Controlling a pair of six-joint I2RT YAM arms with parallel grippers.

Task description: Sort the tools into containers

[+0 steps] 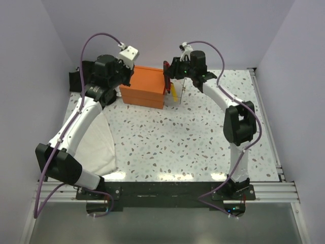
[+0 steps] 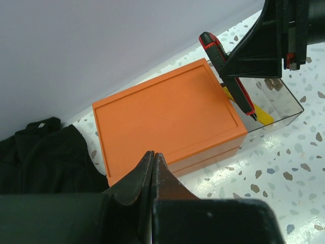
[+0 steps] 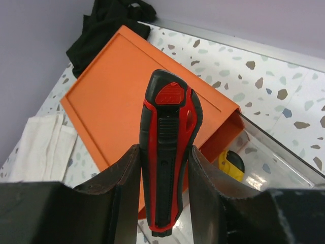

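Clamping the red-and-black utility knife (image 3: 167, 127) in my right gripper (image 3: 163, 157) over the clear drawer tray (image 2: 292, 104) at the orange box's (image 2: 167, 114) right end, yellow utility knife (image 2: 261, 114) inside; my left gripper (image 2: 154, 157) hovers left, jaws pressed together.

Bright, even light with white glare on the speckled table (image 1: 172, 176); wrist-view foregrounds soft.

In the overhead view the bare speckled table (image 1: 183, 137) lies open across the middle and right of the frame. The orange box (image 1: 144, 87) blocks the upper centre, and a clear tray (image 2: 292, 104) juts out on its right. The right gripper (image 3: 165, 157), clamped on a red-and-black knife (image 3: 167, 117), fills the way into the tray from above; a yellow knife (image 2: 263, 114) takes part of its floor. A black cloth (image 2: 45, 147) crowds the upper left, a white cloth (image 1: 99, 145) the lower left
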